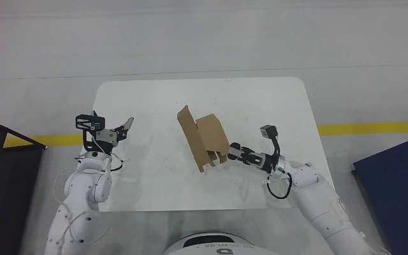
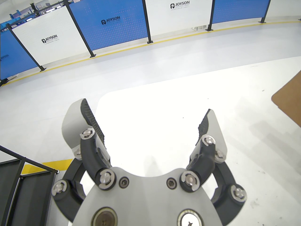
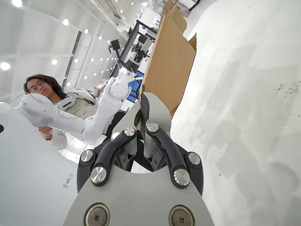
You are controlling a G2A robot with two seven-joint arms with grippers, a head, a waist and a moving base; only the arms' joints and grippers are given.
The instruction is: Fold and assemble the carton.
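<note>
A brown cardboard carton (image 1: 203, 138) stands tilted on its edge near the middle of the white table (image 1: 153, 102), still mostly flat with one flap sticking up. My right gripper (image 1: 228, 153) is shut on the carton's near lower edge; in the right wrist view its fingertips (image 3: 142, 99) pinch the cardboard sheet (image 3: 168, 64). My left gripper (image 1: 126, 125) hovers open over the table's left part, well apart from the carton. In the left wrist view its fingers (image 2: 93, 121) spread wide with nothing between them, and a carton corner (image 2: 288, 102) shows off to the side.
The table top around the carton is bare white. A yellow floor line (image 1: 363, 128) runs past both table sides. A dark frame (image 1: 16, 166) stands on the floor at the left, and a blue item (image 1: 389, 175) sits on the floor at the right.
</note>
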